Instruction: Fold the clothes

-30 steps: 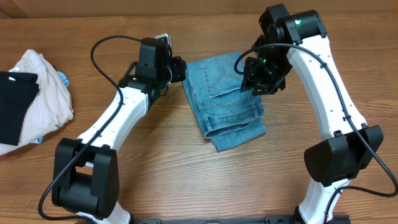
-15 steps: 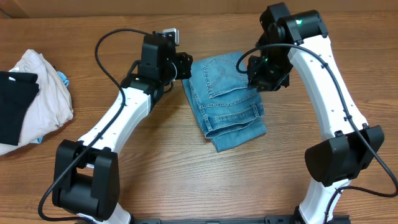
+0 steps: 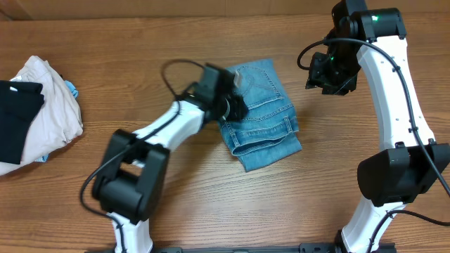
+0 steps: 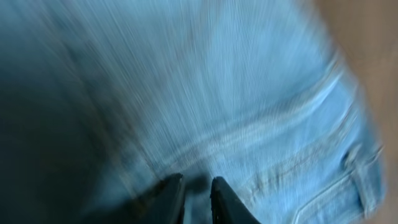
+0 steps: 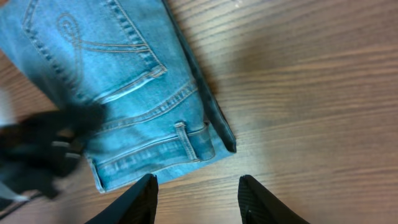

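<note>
Folded light-blue denim jeans [image 3: 266, 119] at the middle of the wooden tabletop [image 3: 232, 211], back pocket up. Over their left edge, left fingers [image 4: 169, 198] nearly together against the denim, too blurred to tell whether pinching cloth. Right fingers [image 5: 142, 200] spread apart above bare wood just right of the jeans. Cream and black garments [image 3: 39, 119] heaped well apart at far left.

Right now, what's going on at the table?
The jeans lie folded in a compact stack. The left gripper is down on them, fingers close together at the denim; blur hides whether it pinches cloth. The right gripper hangs open over the bare table beside the jeans, holding nothing. A cream garment and a black garment sit piled at the left edge, untouched.
</note>
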You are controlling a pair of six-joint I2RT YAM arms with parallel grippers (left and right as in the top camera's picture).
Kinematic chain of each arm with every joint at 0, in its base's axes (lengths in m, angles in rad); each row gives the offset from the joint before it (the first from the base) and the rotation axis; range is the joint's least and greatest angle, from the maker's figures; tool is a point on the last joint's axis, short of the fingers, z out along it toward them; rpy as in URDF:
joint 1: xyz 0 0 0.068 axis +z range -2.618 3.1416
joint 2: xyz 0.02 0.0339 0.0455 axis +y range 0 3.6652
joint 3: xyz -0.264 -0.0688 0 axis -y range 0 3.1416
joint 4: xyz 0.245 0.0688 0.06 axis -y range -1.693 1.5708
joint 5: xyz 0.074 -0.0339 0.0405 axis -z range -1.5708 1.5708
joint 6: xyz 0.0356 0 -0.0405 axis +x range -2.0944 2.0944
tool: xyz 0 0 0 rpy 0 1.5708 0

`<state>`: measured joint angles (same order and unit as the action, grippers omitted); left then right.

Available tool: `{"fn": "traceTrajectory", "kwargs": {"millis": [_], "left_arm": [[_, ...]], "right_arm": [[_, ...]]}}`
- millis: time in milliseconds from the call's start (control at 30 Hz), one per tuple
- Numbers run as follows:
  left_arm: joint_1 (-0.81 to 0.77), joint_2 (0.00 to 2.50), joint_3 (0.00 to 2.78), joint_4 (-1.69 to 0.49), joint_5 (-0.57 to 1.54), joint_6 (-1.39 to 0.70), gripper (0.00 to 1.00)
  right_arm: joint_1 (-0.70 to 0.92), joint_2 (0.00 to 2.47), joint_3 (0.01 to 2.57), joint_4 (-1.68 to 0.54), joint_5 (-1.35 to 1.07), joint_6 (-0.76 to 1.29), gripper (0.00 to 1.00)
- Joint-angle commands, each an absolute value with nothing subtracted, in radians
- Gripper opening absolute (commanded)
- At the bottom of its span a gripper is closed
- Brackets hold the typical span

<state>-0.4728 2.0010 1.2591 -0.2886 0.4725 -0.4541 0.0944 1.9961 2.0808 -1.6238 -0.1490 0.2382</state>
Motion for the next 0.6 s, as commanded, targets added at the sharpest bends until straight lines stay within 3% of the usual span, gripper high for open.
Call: {"fn": "traceTrajectory", "kwargs": {"millis": [0, 200, 367, 467, 567], "left_arm": [[-0.530, 2.059, 1.272, -0.372, 0.649, -0.503, 0.14], [-0.576, 2.078, 1.272, -0.454, 0.653, -0.461, 0.07], [-0.515, 2.007, 1.273, -0.459, 0.693, -0.451, 0.07], [-0.450, 1.914, 1.273, -0.483, 0.696, -0.440, 0.10], [-0.384, 1.815, 1.273, -0.530, 0.667, -0.442, 0.21]], "right_arm": [[0.099, 1.958, 2.082, -1.603, -0.143, 0.208, 0.46], [0.099, 1.982, 2.082, -1.584, -0.143, 0.208, 0.47], [0.099, 2.016, 2.081, -1.601, -0.142, 0.198, 0.49], [0.099, 2.033, 2.080, -1.607, -0.143, 0.166, 0.50], [0.098, 2.039, 2.080, -1.603, -0.142, 0.149, 0.51]]}}
